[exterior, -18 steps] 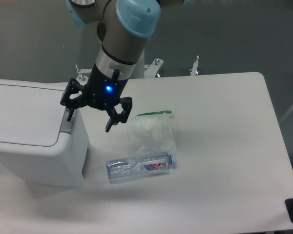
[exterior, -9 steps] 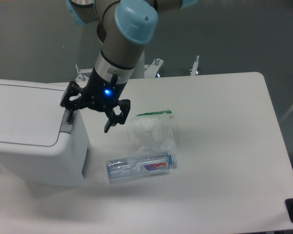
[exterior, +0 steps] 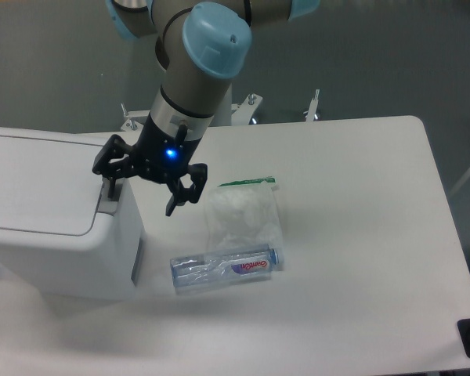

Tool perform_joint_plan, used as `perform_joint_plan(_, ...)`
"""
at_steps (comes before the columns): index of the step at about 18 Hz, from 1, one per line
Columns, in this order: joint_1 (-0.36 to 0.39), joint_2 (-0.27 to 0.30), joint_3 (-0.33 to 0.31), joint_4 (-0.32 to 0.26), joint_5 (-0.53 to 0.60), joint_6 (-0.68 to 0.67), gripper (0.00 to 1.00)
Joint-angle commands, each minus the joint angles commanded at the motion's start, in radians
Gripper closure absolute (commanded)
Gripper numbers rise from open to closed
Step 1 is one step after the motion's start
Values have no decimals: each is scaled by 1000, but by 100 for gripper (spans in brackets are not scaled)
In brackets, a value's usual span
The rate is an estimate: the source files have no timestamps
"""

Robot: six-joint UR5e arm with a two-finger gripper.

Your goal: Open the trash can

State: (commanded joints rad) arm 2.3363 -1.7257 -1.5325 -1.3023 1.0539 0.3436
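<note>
- Barely moved since a second ago: end effector [exterior: 140, 188], its left fingertip still over the grey push tab [exterior: 106, 200] at the lid's right edge.
- Spread wide open, holding nothing; one finger [exterior: 108, 174] above the tab, the other finger [exterior: 181, 194] hanging past the bin's right side over the tabletop [exterior: 360, 235].
- Cannot tell whether the left fingertip touches the tab or hovers just above it.
- Blue light lit on the end effector's body.
- Standing at the left edge of the tabletop, partly cut off by the frame: trash can [exterior: 39, 227], white, boxy, lid flat and shut.
- Lying to the right of the bin, near but apart from it: clear plastic bottle [exterior: 225, 269] on its side, cap end pointing right.
- Just behind the bottle and touching it: clear plastic bag [exterior: 243, 213] with a green strip along its top edge and white stuff inside.
</note>
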Motion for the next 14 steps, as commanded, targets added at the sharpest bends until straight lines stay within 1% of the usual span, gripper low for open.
perform_joint_plan(3,2,0,6,-2,2,0,0)
perform_joint_plan(7,12,-3,31,-6,0,6,0)
perform_joint_plan(11,72,-2,55,8,2,64,0)
perform_joint_plan(14,135,0,40,17,3,103,0)
